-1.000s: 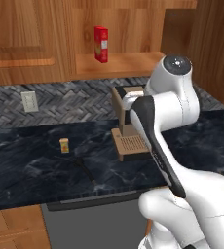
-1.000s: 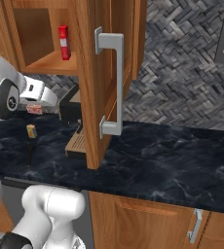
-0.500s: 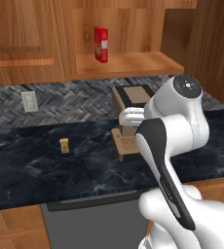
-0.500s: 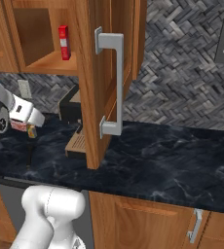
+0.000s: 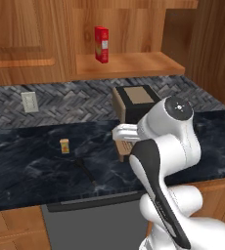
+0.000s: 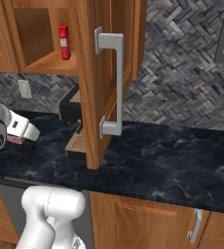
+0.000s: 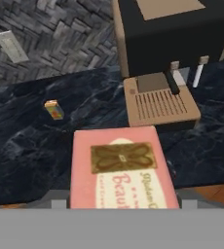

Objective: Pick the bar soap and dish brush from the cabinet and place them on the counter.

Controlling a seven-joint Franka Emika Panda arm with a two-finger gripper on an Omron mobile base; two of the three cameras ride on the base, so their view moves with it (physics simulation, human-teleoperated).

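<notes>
One item stands inside the cabinet: a tall red box, upright on the left part of the wooden shelf, with bare shelf to its right. In the right base view the cabinet's panelled door hangs open over the counter, grey bar handle facing the camera.

Counter, left to right in the left base view: a white wall outlet on the herringbone backsplash; a tiny orange-yellow block standing on the black worktop; the dish brush lying flat nearer the front edge, just right of the block. The brush's long axis runs diagonally, from far-left to near-right; which end carries the head cannot be told at this size. Further right sits a black-and-wood coffee machine against the backsplash, its slatted tray toward the near side.

The bar soap is in the gripper, held above the counter in front of the coffee machine. In the hand view it is seen face-on: pink, a darker, brown-gold patterned panel in the middle, printed lettering below. Its long axis runs along the viewing direction, away from the hand toward the coffee machine's tray. The fingertips are covered by the bar, one on either long side, and the jaws stand wide, closed on the soap's width.
</notes>
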